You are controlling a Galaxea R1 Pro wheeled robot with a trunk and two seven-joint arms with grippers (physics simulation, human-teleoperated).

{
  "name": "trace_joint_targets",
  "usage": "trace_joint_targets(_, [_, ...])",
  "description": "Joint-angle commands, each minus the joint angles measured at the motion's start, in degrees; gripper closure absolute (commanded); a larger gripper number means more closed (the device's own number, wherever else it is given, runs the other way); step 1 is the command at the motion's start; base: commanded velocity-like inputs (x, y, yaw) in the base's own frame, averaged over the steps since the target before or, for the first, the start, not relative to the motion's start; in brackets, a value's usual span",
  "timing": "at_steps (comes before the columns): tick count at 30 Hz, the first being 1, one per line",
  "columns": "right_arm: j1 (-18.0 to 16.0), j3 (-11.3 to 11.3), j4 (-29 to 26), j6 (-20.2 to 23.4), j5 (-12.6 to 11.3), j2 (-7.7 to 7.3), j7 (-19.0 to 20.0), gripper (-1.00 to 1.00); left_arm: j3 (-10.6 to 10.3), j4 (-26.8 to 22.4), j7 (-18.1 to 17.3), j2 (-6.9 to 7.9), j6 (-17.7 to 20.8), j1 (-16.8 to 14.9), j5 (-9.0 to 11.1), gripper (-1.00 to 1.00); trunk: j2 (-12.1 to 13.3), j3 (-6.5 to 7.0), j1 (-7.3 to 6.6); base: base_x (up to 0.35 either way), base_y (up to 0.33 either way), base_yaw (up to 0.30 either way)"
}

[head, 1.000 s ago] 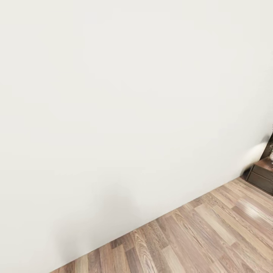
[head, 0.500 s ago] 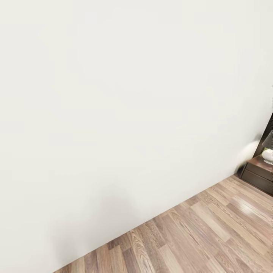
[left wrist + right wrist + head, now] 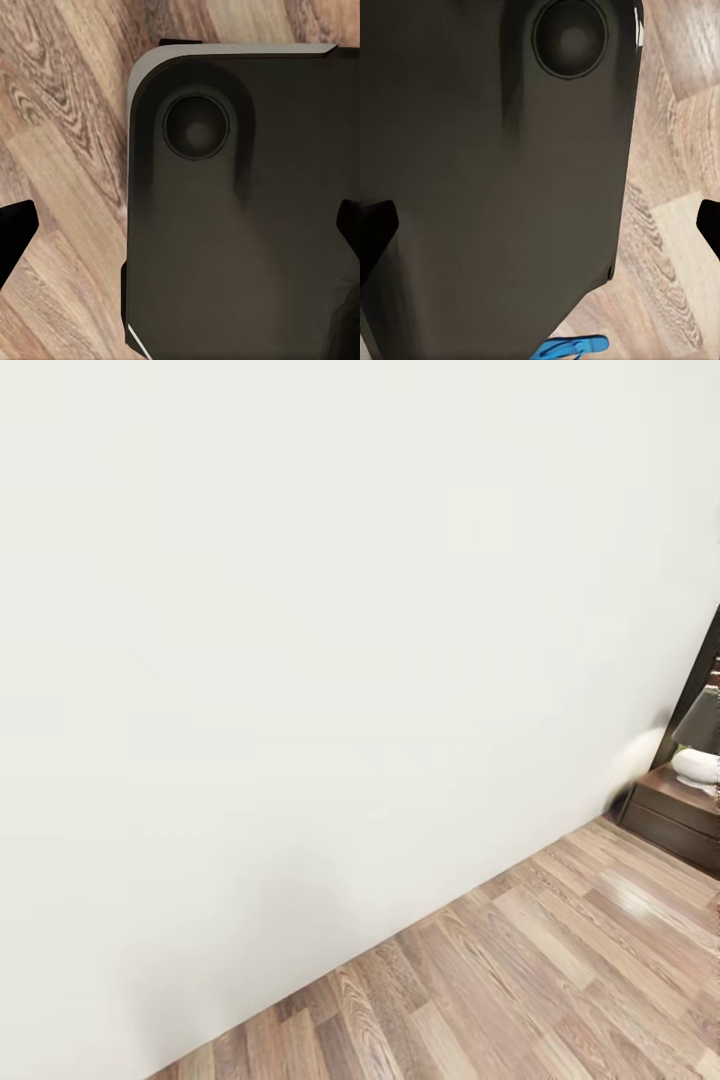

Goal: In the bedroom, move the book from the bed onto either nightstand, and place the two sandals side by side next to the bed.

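A dark reddish-brown nightstand (image 3: 678, 815) stands against the white wall at the far right edge of the head view, with a white rounded lamp base (image 3: 697, 765) on its top. One bright blue sandal (image 3: 574, 347) lies on the wood floor, partly hidden behind my dark base (image 3: 495, 187) in the right wrist view. My right gripper (image 3: 540, 225) is open, its black fingertips (image 3: 375, 225) wide apart with nothing between them. My left gripper (image 3: 180, 232) is open too and hangs over my base (image 3: 225, 225) and the floor. The book and the bed are out of view.
A plain white wall (image 3: 300, 640) takes up most of the head view, close in front. Brown wood-plank floor (image 3: 520, 980) runs along its foot toward the nightstand. A dark upright panel (image 3: 703, 670) rises behind the nightstand at the picture's right edge.
The head camera has turned to the right: the nightstand and its lamp have come further into the picture and the wall's foot has shifted left. Nothing in the room has moved.
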Motion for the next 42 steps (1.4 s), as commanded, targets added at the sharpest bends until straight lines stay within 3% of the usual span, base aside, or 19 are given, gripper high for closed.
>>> trace_joint_targets(1, [-0.01, 0.05, 0.0, 0.02, 0.03, 0.01, -0.05, -1.0, -0.03, -0.01, -0.02, 0.0, -0.16, 0.01, 0.33, -1.0, -0.02, -0.03, 0.0, 0.0, 0.0, -0.087])
trace_joint_targets(42, [-0.01, 0.05, 0.0, 0.02, 0.05, 0.01, -0.05, -1.0, -0.02, -0.01, -0.01, 0.0, -0.16, 0.01, 0.33, -1.0, -0.02, -0.03, 0.0, 0.0, 0.0, -0.086])
